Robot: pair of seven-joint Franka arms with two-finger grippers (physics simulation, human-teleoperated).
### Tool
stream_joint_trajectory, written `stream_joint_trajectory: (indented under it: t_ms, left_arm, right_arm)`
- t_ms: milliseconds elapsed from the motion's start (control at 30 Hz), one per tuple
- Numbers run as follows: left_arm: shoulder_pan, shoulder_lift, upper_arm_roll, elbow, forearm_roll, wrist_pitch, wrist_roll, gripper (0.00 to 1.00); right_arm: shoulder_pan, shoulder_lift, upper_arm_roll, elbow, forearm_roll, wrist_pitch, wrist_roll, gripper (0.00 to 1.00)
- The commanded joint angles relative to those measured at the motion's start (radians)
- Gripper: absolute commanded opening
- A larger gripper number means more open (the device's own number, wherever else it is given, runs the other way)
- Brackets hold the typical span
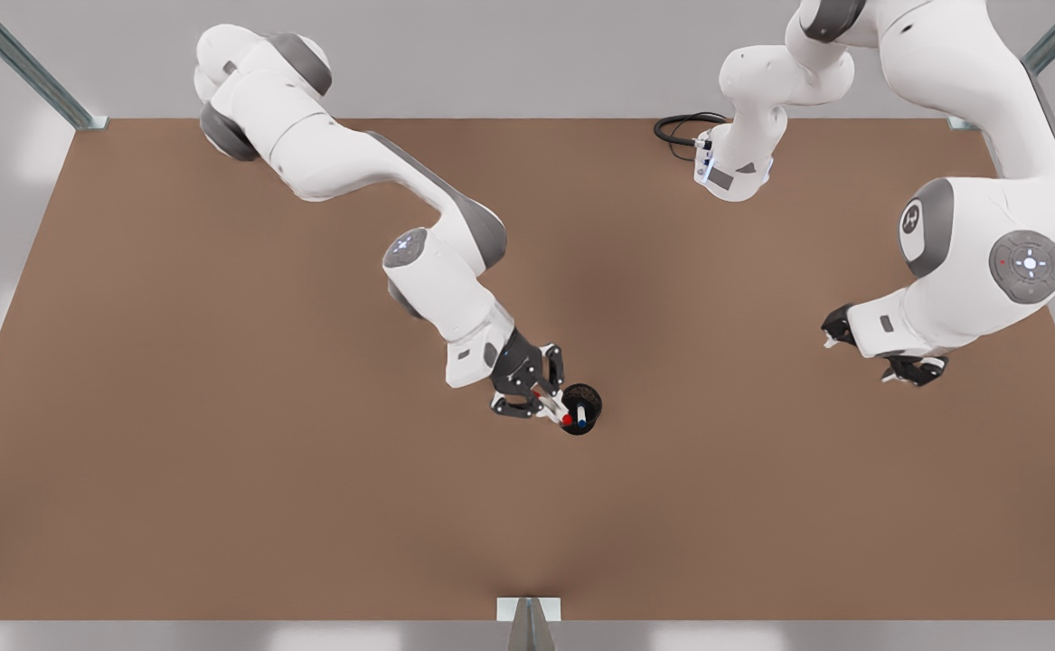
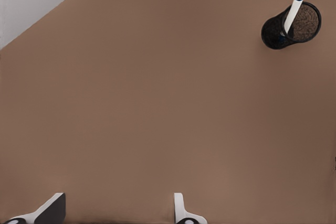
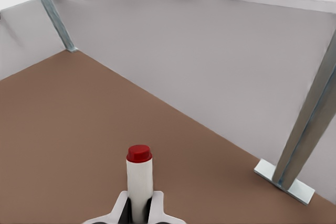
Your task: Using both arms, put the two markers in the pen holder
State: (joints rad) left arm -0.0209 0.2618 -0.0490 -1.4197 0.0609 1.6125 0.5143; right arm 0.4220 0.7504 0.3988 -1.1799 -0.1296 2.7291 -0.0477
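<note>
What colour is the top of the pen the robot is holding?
Red: the red-capped white marker in the right gripper, clearest in the right wrist view.

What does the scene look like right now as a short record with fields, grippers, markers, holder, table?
right gripper: at the front view's centre, shut on the red marker, poised at the holder's rim
left gripper: at the front view's right, open, empty, waiting away from the holder
blue marker: already in the holder, leaning on its rim, cap up
red marker status: not yet released
pen holder: black mesh cup, upright on the table
table: brown surface
</note>
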Motion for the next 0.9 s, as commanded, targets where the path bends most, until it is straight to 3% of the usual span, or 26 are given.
stream_joint_trajectory:
  t_ms: [0,33,67,167,367,867]
  left_arm:
    - [-0.001,0.001,0.0,0.001,0.007,-0.019,-0.688,1.0]
    - [0.001,0.001,0.0,0.001,0.005,-0.019,-0.688,1.0]
    - [-0.001,0.001,0.0,0.001,0.007,-0.019,-0.688,1.0]
    - [0.002,0.005,0.0,0.001,0.0,-0.014,-0.689,1.0]
    - [0.004,0.024,0.0,-0.001,-0.001,-0.01,-0.688,1.0]
    - [0.004,0.047,0.001,-0.001,0.0,-0.01,-0.688,1.0]
  right_arm:
    - [0.13,0.023,-0.122,0.06,-0.013,0.123,0.233,0.23]
    - [0.189,0.05,-0.186,0.106,-0.013,0.121,0.27,0.23]
    - [0.212,0.101,-0.195,0.175,-0.013,0.113,0.275,0.23]
    - [0.293,0.132,-0.298,0.201,-0.012,0.118,0.332,0.23]
    - [0.279,0.148,-0.305,0.161,-0.028,0.218,0.324,0.23]
    - [0.293,0.148,-0.334,-0.119,-0.036,0.561,0.325,0.23]
